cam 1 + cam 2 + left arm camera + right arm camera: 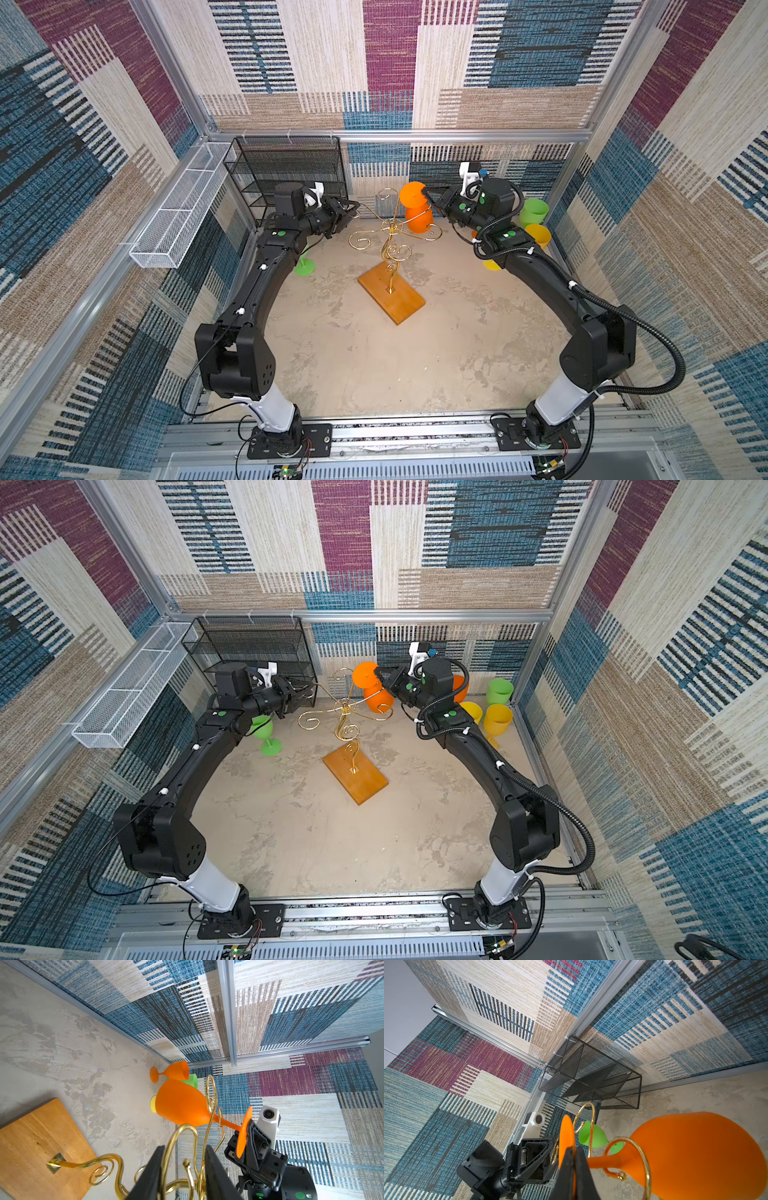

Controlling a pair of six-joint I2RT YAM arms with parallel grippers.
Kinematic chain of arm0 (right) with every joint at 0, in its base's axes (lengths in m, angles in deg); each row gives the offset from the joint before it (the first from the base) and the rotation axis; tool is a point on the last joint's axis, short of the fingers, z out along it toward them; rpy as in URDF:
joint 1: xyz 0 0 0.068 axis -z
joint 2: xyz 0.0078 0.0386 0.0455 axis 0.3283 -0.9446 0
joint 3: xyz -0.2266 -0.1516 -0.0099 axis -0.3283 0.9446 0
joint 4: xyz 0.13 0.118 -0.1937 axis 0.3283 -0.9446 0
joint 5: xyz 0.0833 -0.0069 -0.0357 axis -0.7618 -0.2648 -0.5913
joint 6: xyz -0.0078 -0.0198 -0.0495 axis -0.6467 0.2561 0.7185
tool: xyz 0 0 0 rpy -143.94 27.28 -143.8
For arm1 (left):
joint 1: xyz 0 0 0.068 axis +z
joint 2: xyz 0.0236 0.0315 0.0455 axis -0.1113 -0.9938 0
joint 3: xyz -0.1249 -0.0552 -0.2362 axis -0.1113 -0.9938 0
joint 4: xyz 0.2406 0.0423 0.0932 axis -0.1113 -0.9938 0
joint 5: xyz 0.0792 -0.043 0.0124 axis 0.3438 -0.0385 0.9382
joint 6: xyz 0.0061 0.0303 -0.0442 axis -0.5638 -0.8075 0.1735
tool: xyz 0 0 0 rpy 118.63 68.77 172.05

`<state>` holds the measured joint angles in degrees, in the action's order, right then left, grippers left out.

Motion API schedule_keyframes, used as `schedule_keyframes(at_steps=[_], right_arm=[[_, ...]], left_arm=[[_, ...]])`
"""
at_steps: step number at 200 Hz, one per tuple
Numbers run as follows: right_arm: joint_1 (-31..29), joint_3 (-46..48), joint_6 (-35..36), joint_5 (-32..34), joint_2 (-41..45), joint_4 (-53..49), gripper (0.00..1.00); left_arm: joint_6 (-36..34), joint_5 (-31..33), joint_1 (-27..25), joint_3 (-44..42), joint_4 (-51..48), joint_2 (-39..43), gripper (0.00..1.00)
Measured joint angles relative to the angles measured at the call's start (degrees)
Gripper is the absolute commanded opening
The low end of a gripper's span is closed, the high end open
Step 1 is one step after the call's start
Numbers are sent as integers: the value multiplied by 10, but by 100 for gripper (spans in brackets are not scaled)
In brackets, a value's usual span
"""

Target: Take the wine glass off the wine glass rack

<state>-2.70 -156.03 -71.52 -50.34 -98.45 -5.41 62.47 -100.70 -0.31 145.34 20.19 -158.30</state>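
My right gripper [575, 1149] pinches the foot of the orange wine glass [695, 1153], which hangs bowl-down on a curl of the rack [392, 296] (far side, stem in the hook). My left gripper [184, 1157] straddles another curl; whether it squeezes, I cannot tell.

The mottled tabletop [374, 374] carries the wine glass rack [391, 297] and green glass; the black mesh shelf [286, 166] hangs at the back.

orange wine glass [417, 219], hung inverted; gold wine glass rack [395, 303], upright
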Motion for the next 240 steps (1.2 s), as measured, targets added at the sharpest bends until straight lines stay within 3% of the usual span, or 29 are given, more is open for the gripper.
schedule_keyframes(at_steps=[48,65,240], right_arm=[[1,7,6,16,6,1,0],[1,8,6,18,10,0,0],[-3,58,43,45,77,-22,0]], left_arm=[[36,-23,-1,1,17,2,0],[56,-30,-1,2,22,6,0],[12,-15,-1,-26,43,23,0]])
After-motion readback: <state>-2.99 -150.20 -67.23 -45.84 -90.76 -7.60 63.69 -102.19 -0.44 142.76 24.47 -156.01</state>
